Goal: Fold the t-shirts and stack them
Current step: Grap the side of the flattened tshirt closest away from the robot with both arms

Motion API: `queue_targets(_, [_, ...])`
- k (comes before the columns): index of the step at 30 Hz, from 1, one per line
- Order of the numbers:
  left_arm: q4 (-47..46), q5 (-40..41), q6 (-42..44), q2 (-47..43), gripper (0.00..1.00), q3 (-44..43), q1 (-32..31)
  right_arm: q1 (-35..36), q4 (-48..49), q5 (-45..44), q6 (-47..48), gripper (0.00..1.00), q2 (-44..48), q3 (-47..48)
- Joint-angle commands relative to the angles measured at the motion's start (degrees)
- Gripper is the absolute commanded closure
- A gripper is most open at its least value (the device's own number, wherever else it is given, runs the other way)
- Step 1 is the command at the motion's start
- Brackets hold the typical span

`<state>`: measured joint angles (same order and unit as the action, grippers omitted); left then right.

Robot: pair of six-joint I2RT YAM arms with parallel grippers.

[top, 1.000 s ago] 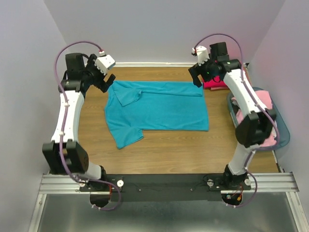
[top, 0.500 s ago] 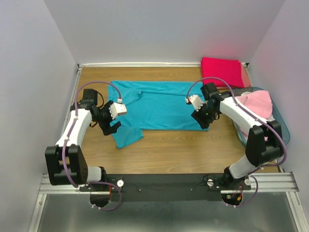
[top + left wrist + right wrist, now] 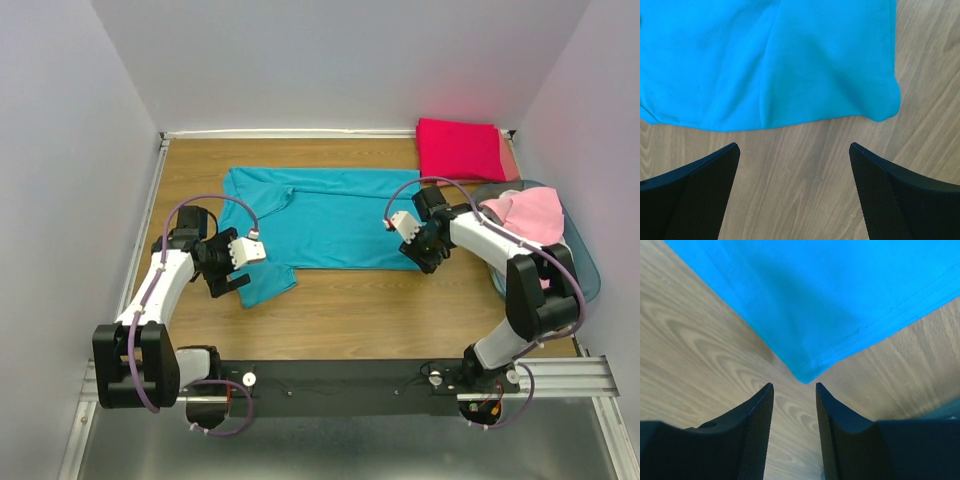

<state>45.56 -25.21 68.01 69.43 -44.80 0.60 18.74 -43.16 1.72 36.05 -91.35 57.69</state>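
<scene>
A teal t-shirt lies spread flat mid-table, with one sleeve flap sticking out at its near left. My left gripper is low beside that flap. In the left wrist view it stands wide open over bare wood, just short of the teal edge. My right gripper is at the shirt's near right corner. Its jaws are narrowed but apart, and the teal corner tip lies just ahead of them, not clamped. A folded crimson-pink shirt lies at the back right.
A blue-tinted plastic basket at the right edge holds light pink shirts. A salmon edge peeks from under the crimson-pink one. White walls close in the wooden table on three sides.
Both arms swung down from the far edge of the shirt to its near edge. The right jaws have narrowed from wide open. The left jaws stay wide.
</scene>
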Motion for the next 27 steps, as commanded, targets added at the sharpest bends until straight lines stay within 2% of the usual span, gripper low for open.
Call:
queue_targets(1, [-3.37, 2.54, 0.64, 0.09, 0.02, 0.41, -0.42, 0.77, 3.34, -1.19, 0.42, 0.55, -1.99, -0.47])
queue_targets(8, [-4.34, 2.27, -0.95, 3.25, 0.06, -0.91, -0.34, 1.91, 4.66, -1.36, 0.07, 0.58, -4.36, -1.09])
queue_targets(12, [-5.31, 3.41, 0.37, 4.05, 0.12, -0.91, -0.42, 1.91, 6.33, -3.29, 0.60, 0.66, -6.20, -1.97])
queue_targets(15, [-4.43, 4.12, 3.18, 5.36, 0.12, -1.34, -0.34, 2.00, 7.21, -4.53, 0.95, 0.73, -6.73, -3.20])
queue_targets(20, [-6.36, 5.00, 4.33, 7.91, 0.22, -1.78, -0.43, 1.91, 7.12, -4.70, 0.42, 0.84, -6.21, -3.11])
queue_targets(24, [-7.59, 4.12, 4.85, 9.41, 0.30, -2.75, -3.14, 2.00, 7.12, -5.32, -0.02, 0.96, -6.38, -2.85])
queue_targets(27, [-9.52, 4.82, 4.68, 11.16, 0.33, -2.67, -4.29, 1.91, 7.03, -5.41, -0.46, 0.99, -6.65, -2.50])
